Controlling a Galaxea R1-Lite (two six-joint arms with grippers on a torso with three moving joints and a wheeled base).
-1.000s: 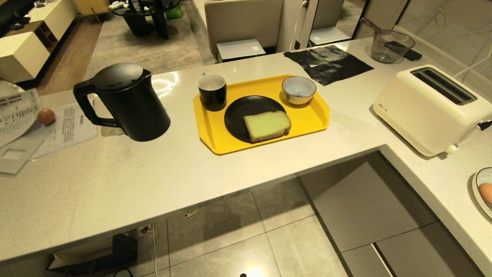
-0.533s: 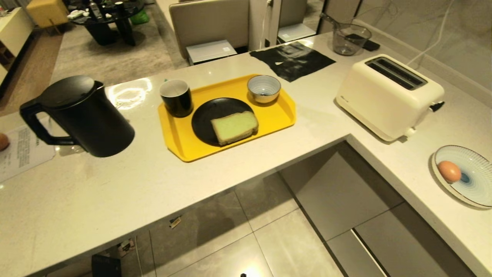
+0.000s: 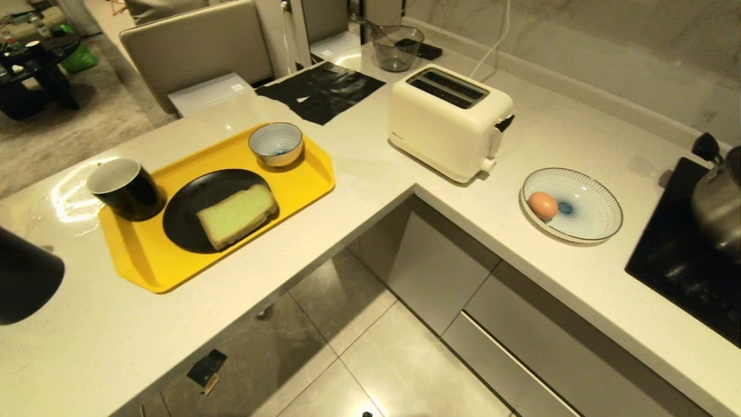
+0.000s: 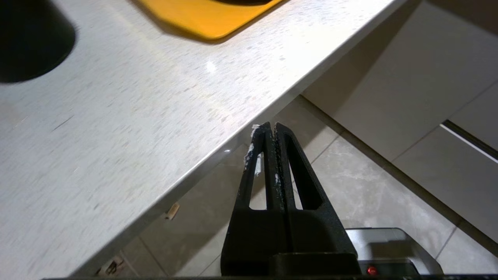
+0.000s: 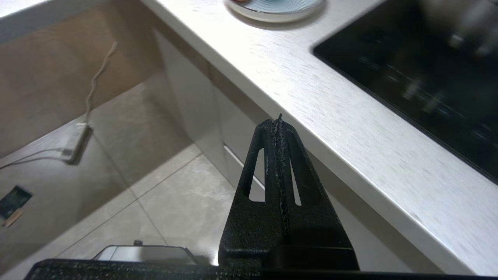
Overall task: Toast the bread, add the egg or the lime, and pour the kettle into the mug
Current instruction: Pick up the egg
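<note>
The bread [image 3: 237,215] lies on a black plate [image 3: 191,202] on a yellow tray [image 3: 145,260], with the black mug [image 3: 124,188] at the tray's left end. Only the kettle's [image 3: 26,275] black base shows at the left edge. An egg [image 3: 542,205] rests in a striped dish [image 3: 590,217] right of the white toaster [image 3: 448,121]. No lime is in view. Neither arm shows in the head view. My left gripper [image 4: 270,128] is shut and empty out past the counter edge, near the tray [image 4: 206,19]. My right gripper [image 5: 278,120] is shut and empty by the counter edge near the dish [image 5: 276,7].
A striped bowl [image 3: 276,143] stands on the tray's far end. A black mat [image 3: 321,90] and a clear jug [image 3: 396,46] lie behind the toaster. A black hob [image 3: 689,272] with a steel pot [image 3: 718,202] is at the right. The L-shaped counter encloses tiled floor [image 3: 370,359].
The whole view has swung to the right: the kettle has slid to the left edge, and the hob has come into view. The things themselves have not moved.
</note>
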